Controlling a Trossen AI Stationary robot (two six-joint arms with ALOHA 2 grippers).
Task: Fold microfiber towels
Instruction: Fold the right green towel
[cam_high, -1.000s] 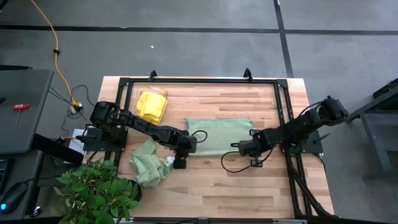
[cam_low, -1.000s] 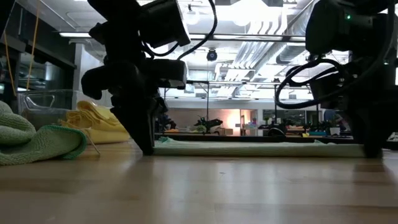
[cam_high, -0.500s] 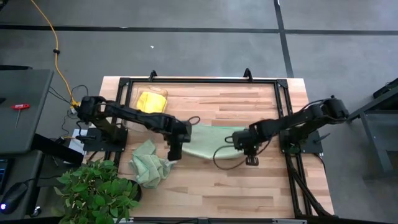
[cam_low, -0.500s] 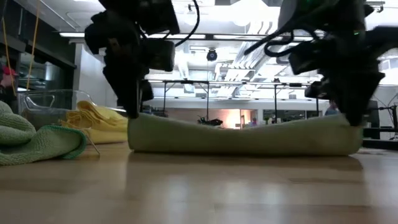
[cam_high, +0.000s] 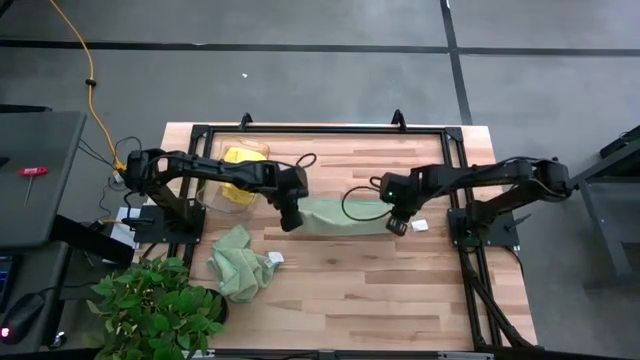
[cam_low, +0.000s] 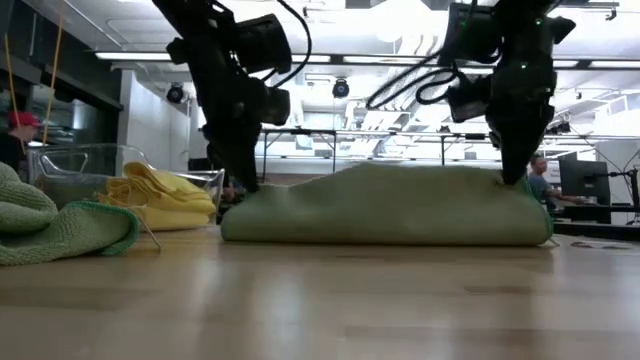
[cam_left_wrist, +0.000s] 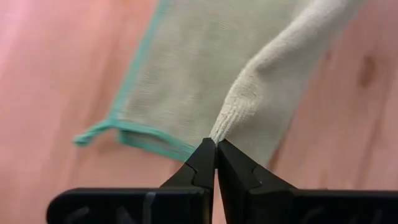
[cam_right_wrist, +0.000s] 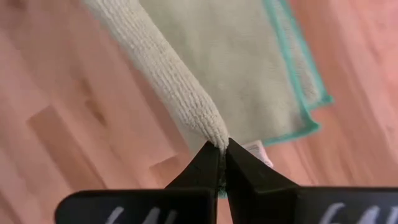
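Both sets of fingers, left gripper (cam_high: 291, 219) and right gripper (cam_high: 397, 224), are pinched tight on the green towel (cam_high: 343, 217) at mid-frame, its fold lifted off the bench (cam_high: 350, 290). The pinches look thin (just the fold's edge), so one end could slip and skew the fold.

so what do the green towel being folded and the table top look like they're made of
The green towel looks like soft microfiber: matte, with a fine looped nap and a teal stitched edge, draping limply between the left gripper and right gripper. The table top looks like wood: pale planks with visible grain and a slight sheen.

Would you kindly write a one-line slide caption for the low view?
Both grippers, left and right, pinch the green towel and lift its edge over in a fold.
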